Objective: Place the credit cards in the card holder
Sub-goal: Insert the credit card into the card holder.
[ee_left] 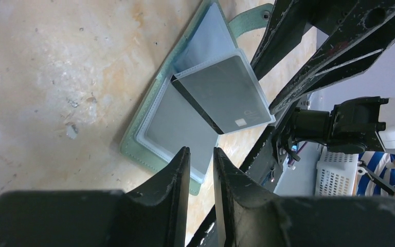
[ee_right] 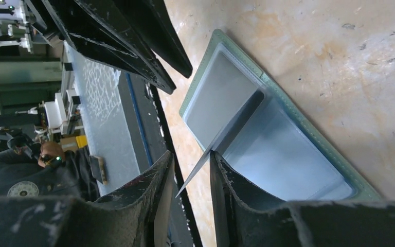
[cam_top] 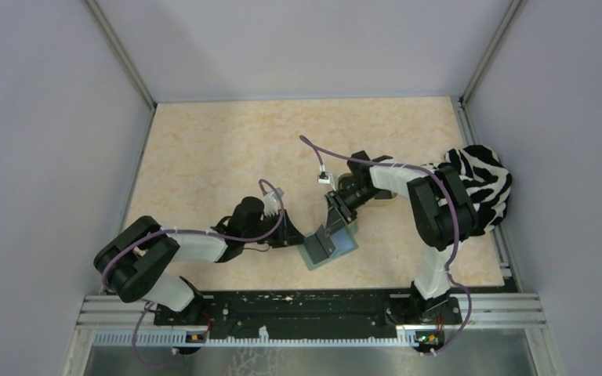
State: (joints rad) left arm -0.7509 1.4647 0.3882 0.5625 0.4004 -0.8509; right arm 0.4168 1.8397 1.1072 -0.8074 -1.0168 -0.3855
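The worktop [cam_top: 227,157] is bare across its far half, so there is plenty of room to back out that way. A striped cloth [cam_top: 482,188] sits bunched at the right wall.

The card holder [cam_top: 346,244] lies open and flat close to the near edge (little margin there), squeezed between the two arms. It looks light and likely to skate on the smooth surface, so it wants pinning at an outer corner.

One clear sleeve [ee_right: 236,126] stands up from its spine. It is probably soft and floppy, best held by its free edge.

A dark card [ee_left: 221,95] sits in that sleeve. It is thin, stiff and slick, and best nipped on a short edge.

The right tool [ee_right: 191,159] straddles the sleeve's free edge with its jaws slightly apart. I cannot tell whether it truly pinches.

The left tool [ee_left: 201,154] hovers over the holder's left end, its jaws narrowly apart with nothing visible between them.
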